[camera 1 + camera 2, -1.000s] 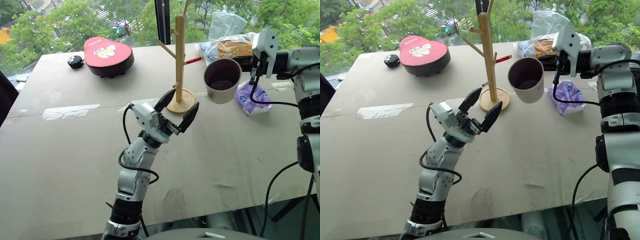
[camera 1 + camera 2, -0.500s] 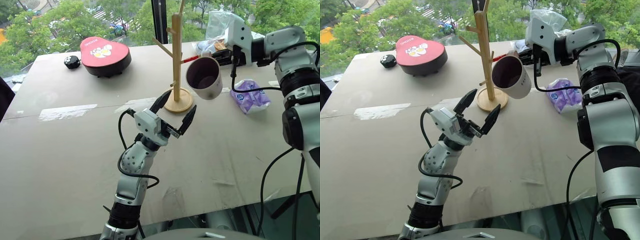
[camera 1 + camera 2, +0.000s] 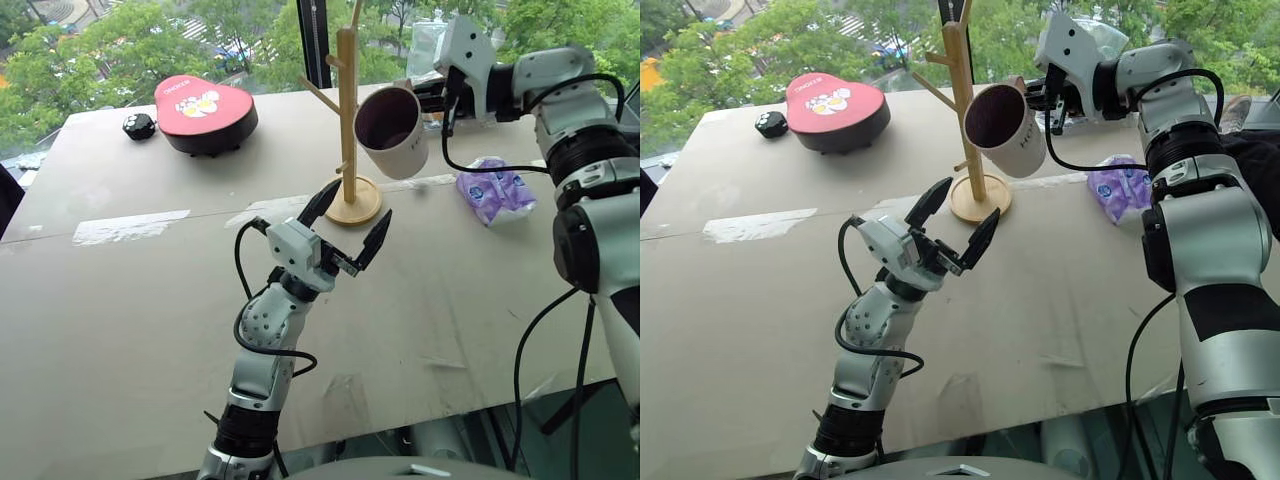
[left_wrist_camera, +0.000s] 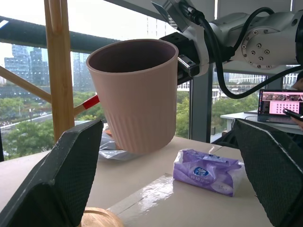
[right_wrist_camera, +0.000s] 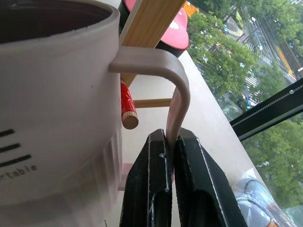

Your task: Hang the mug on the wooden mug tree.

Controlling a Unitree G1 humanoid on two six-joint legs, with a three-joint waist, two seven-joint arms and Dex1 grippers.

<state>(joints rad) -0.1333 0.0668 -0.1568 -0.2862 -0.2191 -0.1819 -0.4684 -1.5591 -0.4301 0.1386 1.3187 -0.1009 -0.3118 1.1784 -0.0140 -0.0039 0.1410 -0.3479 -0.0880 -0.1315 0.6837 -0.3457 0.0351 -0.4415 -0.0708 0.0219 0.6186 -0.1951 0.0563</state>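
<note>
Mug is up in the air right beside the wooden mug tree, pinched by its loop handle in the right gripper, jaws clamped tight. So it's the approach step; I'd guess next it needs the loop lined up over the red-tipped peg. Smooth cream ceramic, dark inside, ribbed base. Left gripper just hangs spread open, empty, above the table.

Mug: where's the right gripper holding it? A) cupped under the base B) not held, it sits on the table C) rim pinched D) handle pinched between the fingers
D: in the right wrist view the right gripper is shut on the loop handle of the mug, which hangs in the air beside the wooden mug tree.
</note>
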